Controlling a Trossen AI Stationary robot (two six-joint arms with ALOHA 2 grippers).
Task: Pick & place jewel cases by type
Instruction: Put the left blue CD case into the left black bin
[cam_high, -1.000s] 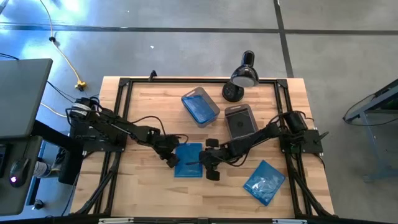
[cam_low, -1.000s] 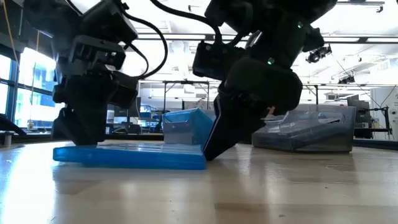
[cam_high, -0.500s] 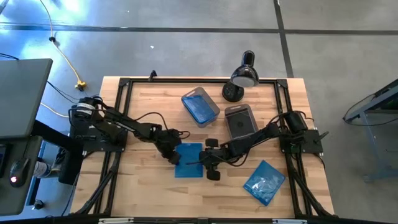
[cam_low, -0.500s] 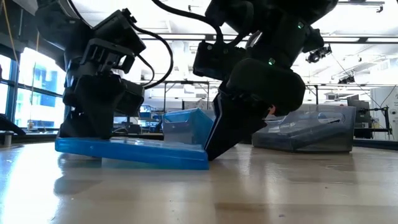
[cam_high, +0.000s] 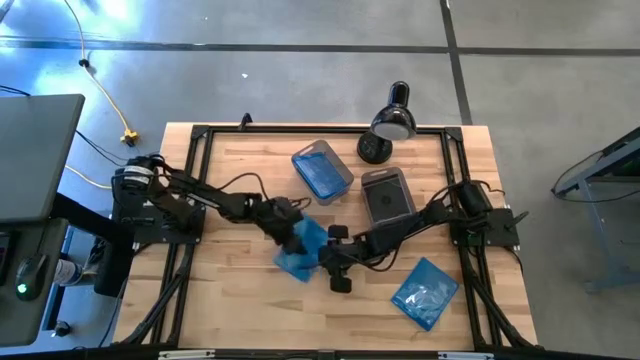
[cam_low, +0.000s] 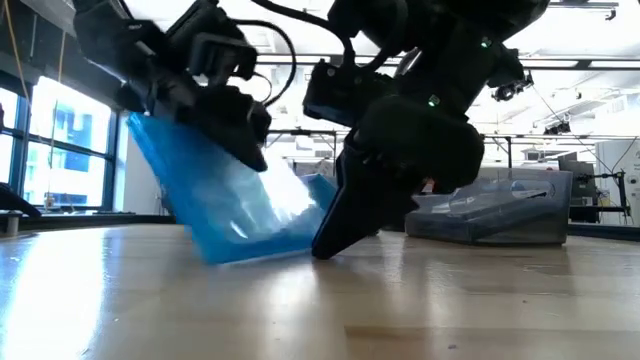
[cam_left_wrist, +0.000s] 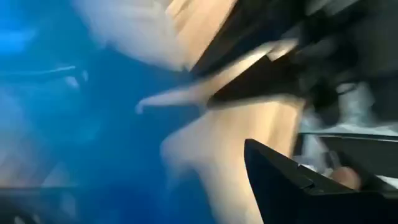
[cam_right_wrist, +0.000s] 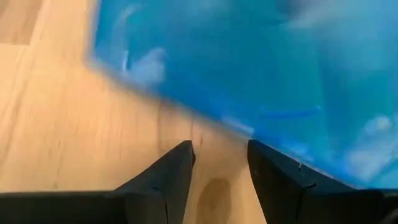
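- Left claw (cam_low: 235, 125) clamps the blue jewel case (cam_low: 225, 205), tilted up on edge: pickup step.
- Right claw (cam_right_wrist: 219, 165), fingers parted, braces its lower edge.
- Next: lift clear.

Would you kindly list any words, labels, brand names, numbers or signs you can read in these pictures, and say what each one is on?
None can be read: no legible text on the tilted blue jewel case, the tubs, the lamp or either arm; anything in the room behind is too small.

Glossy blue plastic case (cam_low: 225, 205), wood table (cam_low: 400, 300)
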